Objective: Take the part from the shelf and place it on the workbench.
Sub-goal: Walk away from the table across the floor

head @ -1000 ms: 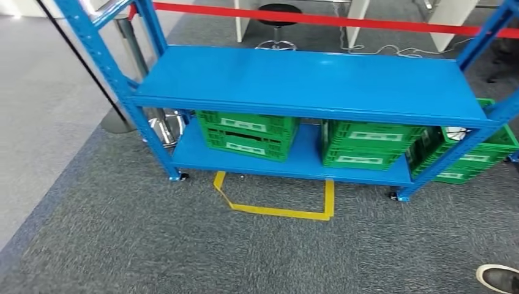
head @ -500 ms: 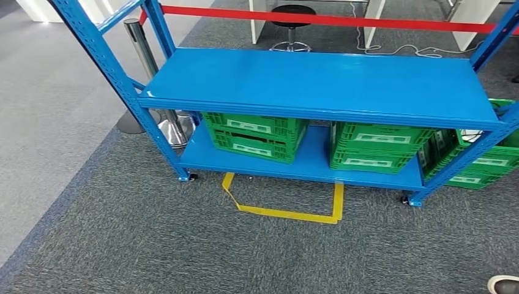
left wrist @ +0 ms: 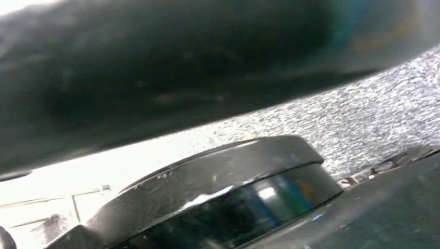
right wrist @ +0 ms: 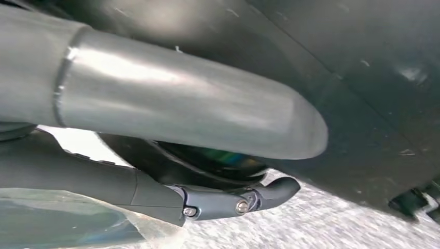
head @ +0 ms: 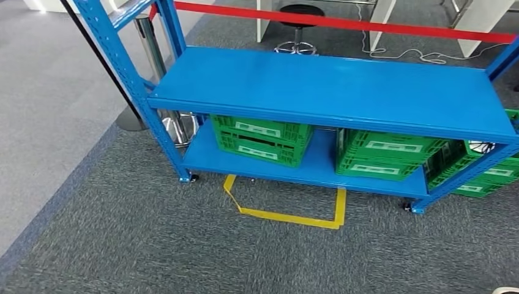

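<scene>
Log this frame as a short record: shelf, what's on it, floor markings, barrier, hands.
shelf: blue metal shelf unit, upper shelf bare
lower shelf: two stacks of green crates, left stack, right stack
beside shelf: more green crates on the floor at its right end
floor marking: yellow tape outline on grey carpet in front of the shelf
barrier: red belt behind the shelf
right hand: thumb and a dark finger visible, holding nothing
part: not identifiable

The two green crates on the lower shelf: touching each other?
Apart. Head view shows bare blue shelf between left green crate and right green crate.
</scene>
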Action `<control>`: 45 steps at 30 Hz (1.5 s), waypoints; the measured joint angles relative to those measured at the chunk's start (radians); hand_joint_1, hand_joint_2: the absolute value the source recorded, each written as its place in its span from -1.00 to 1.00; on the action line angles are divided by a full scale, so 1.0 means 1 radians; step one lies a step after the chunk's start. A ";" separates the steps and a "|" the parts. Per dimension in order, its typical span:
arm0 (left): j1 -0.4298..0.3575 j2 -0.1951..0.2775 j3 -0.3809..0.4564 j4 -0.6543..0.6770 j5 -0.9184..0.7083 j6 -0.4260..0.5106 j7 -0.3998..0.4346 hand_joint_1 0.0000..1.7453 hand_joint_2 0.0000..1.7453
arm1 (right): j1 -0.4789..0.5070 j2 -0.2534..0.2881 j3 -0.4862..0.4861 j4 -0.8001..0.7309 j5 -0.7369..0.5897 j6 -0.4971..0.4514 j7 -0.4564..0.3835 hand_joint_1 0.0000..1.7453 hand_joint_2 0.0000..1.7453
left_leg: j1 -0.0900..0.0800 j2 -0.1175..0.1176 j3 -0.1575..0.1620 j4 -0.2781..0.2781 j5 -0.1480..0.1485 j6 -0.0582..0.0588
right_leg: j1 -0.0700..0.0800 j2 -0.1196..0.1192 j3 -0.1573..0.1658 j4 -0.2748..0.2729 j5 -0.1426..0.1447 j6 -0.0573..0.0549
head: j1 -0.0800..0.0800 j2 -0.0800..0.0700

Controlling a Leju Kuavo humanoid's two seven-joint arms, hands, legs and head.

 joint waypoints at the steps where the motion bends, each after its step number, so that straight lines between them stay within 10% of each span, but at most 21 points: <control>1: 0.000 -0.001 0.000 0.000 0.000 0.000 0.000 -1.00 -1.00 | -0.003 0.000 0.000 0.000 0.000 0.000 -0.001 -1.00 -1.00 | 0.000 0.000 0.004 0.000 -0.005 0.002 | 0.000 0.000 -0.039 0.059 -0.013 0.002 | 0.000 0.000; 3: 0.001 -0.001 0.000 0.000 0.000 0.000 0.000 -1.00 -1.00 | -0.009 -0.001 0.001 0.000 -0.001 0.000 -0.002 -1.00 -1.00 | 0.000 -0.001 0.019 0.001 -0.017 0.002 | 0.000 0.000 -0.076 0.093 0.018 0.006 | 0.000 0.000; 7: 0.003 -0.002 0.000 0.000 0.000 0.000 0.000 -1.00 -1.00 | -0.005 -0.001 0.002 0.001 -0.001 0.000 0.000 -1.00 -1.00 | -0.002 -0.008 0.050 0.008 -0.049 -0.012 | -0.003 0.002 -0.009 -0.105 0.153 0.004 | 0.001 0.000; 13: -0.004 -0.001 0.000 0.000 -0.001 0.000 -0.001 -1.00 -1.00 | -0.002 0.000 0.005 0.002 -0.001 0.000 -0.001 -1.00 -1.00 | -0.004 -0.005 0.028 0.065 -0.087 -0.037 | -0.009 0.005 0.033 -0.151 0.131 -0.029 | -0.010 0.000; 16: -0.002 -0.001 0.000 0.000 -0.001 0.001 -0.001 -1.00 -1.00 | 0.000 0.000 0.005 0.002 -0.001 0.000 -0.001 -1.00 -1.00 | 0.004 -0.003 -0.078 0.247 -0.140 -0.051 | -0.010 0.000 0.051 -0.152 0.115 -0.039 | -0.017 0.000; 18: 0.002 -0.001 0.000 0.000 -0.001 0.001 -0.001 -1.00 -1.00 | 0.002 0.000 0.005 0.002 -0.001 0.000 -0.001 -1.00 -1.00 | 0.006 -0.003 -0.127 0.296 -0.120 -0.051 | -0.010 0.002 0.067 -0.153 0.101 -0.039 | -0.017 0.000; 22: 0.003 0.000 0.000 0.000 -0.001 0.003 -0.003 -1.00 -1.00 | 0.006 0.001 0.005 0.002 -0.002 0.000 0.000 -1.00 -1.00 | -0.002 -0.002 -0.071 0.103 0.021 -0.028 | -0.009 0.002 0.104 -0.158 0.069 -0.028 | -0.017 0.000; 27: 0.005 -0.001 0.000 0.001 -0.002 0.006 -0.004 -1.00 -1.00 | 0.007 0.001 0.006 0.002 0.000 0.000 0.003 -1.00 -1.00 | -0.004 -0.003 -0.020 0.018 0.002 -0.008 | -0.007 -0.002 0.121 -0.158 0.069 -0.003 | -0.018 0.000; 32: 0.002 -0.003 0.002 0.001 0.000 0.006 -0.003 -1.00 -1.00 | -0.005 -0.001 0.006 0.001 -0.006 -0.005 0.017 -1.00 -1.00 | -0.003 -0.001 0.016 0.005 -0.018 0.005 | -0.003 0.001 -0.035 0.070 -0.006 0.010 | -0.012 0.000; 38: 0.003 -0.003 0.009 0.002 0.001 0.006 0.000 -1.00 -1.00 | -0.003 -0.002 0.006 0.001 -0.027 -0.009 0.022 -1.00 -1.00 | -0.006 -0.005 0.072 0.009 -0.065 -0.008 | 0.000 -0.002 -0.028 -0.116 0.156 0.000 | -0.012 0.000; 42: 0.001 -0.003 0.013 0.002 0.000 -0.002 0.014 -1.00 -1.00 | -0.005 -0.002 0.006 0.001 -0.033 -0.008 0.025 -1.00 -1.00 | -0.008 0.002 0.079 0.039 -0.090 -0.024 | -0.003 0.003 -0.011 -0.133 0.156 -0.028 | -0.016 0.000; 45: -0.004 -0.004 0.017 0.002 -0.001 -0.010 0.029 -1.00 -1.00 | -0.005 -0.001 0.006 0.002 -0.031 -0.004 0.031 -1.00 -1.00 | -0.002 0.002 0.026 0.161 -0.151 -0.043 | -0.007 0.013 0.005 -0.135 0.148 -0.041 | -0.021 0.000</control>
